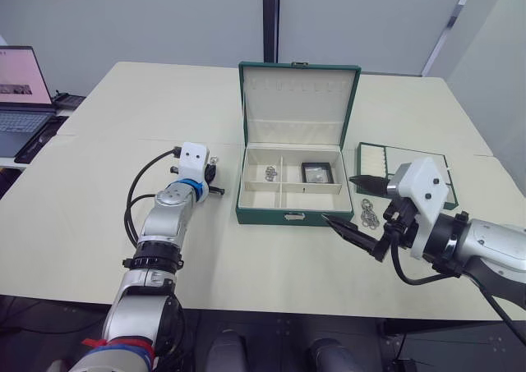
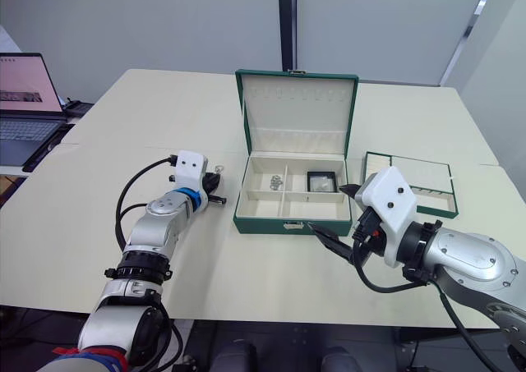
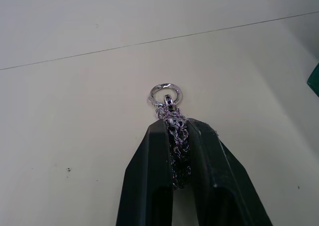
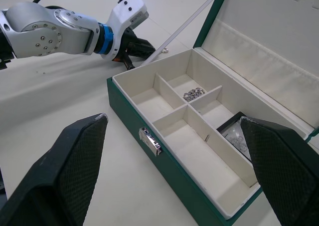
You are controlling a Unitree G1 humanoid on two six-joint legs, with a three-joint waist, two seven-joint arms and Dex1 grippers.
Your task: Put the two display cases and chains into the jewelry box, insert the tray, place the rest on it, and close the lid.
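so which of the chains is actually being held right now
The chain pinched in the left tool, left of the jewelry box. One chain lies inside the box; another lies loose near the right tool.

Head stereo overhead, wrists close — shared jewelry box (image 1: 289, 193)

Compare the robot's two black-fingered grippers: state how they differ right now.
The left gripper is shut on a silver chain, low over the cream table left of the open green jewelry box; the right gripper is open and holds nothing. The left one sits away from the box, while the right one hovers by the box's front right corner. Both have two black fingers.
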